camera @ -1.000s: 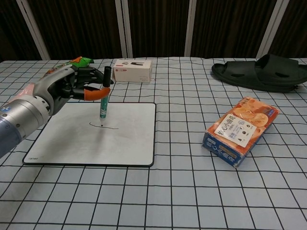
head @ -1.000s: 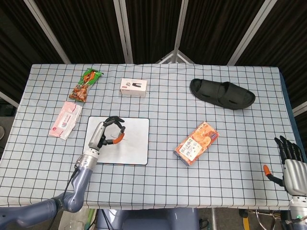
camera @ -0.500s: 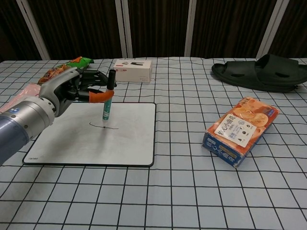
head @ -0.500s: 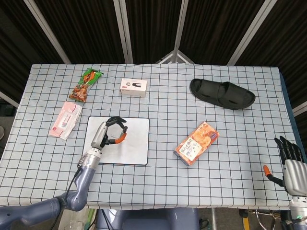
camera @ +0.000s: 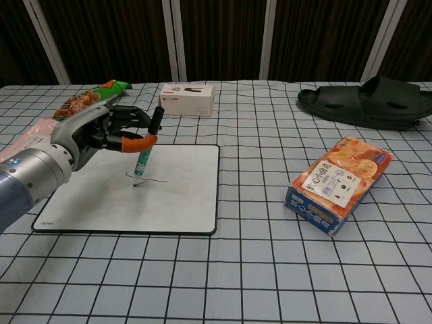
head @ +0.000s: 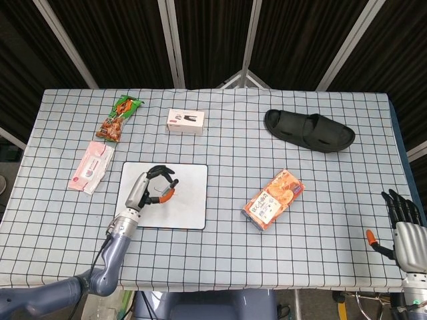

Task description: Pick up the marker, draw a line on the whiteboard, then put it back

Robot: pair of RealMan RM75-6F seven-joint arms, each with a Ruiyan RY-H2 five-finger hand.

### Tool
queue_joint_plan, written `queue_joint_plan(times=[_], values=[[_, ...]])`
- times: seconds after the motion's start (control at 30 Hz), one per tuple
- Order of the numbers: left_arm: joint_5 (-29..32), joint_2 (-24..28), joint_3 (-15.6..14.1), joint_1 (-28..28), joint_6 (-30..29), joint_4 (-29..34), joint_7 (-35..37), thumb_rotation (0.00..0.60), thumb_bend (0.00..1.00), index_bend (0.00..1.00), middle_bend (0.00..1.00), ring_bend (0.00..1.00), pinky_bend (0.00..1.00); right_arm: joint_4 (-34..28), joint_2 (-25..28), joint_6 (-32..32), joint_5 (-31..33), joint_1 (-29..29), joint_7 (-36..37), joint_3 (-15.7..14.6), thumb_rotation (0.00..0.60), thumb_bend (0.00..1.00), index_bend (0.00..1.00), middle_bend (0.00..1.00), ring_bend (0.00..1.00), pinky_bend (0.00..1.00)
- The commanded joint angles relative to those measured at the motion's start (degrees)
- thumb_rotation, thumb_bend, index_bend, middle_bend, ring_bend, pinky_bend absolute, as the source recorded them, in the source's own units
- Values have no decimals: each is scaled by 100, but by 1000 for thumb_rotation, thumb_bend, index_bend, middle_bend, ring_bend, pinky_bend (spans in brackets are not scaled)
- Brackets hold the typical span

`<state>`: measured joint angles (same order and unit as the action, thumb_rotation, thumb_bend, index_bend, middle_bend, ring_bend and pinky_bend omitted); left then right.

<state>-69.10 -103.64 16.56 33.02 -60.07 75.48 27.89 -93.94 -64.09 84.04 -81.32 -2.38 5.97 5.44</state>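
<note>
My left hand [camera: 104, 133] [head: 148, 188] hovers over the whiteboard [camera: 182, 196] [head: 190, 207] and pinches the green marker [camera: 143, 157] between thumb and fingers. The marker leans with its black cap up and to the right. Its tip points down at the left end of a short black line [camera: 154, 181] drawn on the board. My right hand [head: 400, 223] hangs over the table's right front corner in the head view, fingers spread, holding nothing.
An orange snack box [camera: 337, 183] lies right of the board. At the back are a black slipper [camera: 368, 101], a small white box [camera: 187, 99] and a green snack bag [head: 119, 117]. A pink wipes pack [head: 90, 167] lies left of the board.
The left hand has shifted slightly toward me and tilted the marker, so its cap now leans right. The right hand has not moved.
</note>
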Motion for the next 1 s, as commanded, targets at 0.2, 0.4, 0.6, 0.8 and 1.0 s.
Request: queue_joint_plan(times=[0.2,0.4,0.6,0.8,1.0], values=[[-25,346,-278,-344,-115,615,28,600,567,790,314,152,197,11,-18,17,10,2,-62,7,600,343,0,0,0,0],[-314,705,-341,-671,-602,1332,268,600,568,791,316,151,197,2,-28,32,12,3,-97,13,600,343,0,0,0,0],[-517,1048,-261,-820,-902,1767,357,600,567,791,318,152,195,2,-38,25,20,2,-139,9,600,344,0,0,0,0],[-521,1284,-247,-791,-845,1819,50,600,568,791,318,149,186,-8,-41,10,45,0,-169,11,600,344,0,0,0,0],[-474,1575,-488,-689,-563,1714,-936,600,567,791,319,143,131,-30,-36,3,63,6,-163,11,600,343,0,0,0,0]])
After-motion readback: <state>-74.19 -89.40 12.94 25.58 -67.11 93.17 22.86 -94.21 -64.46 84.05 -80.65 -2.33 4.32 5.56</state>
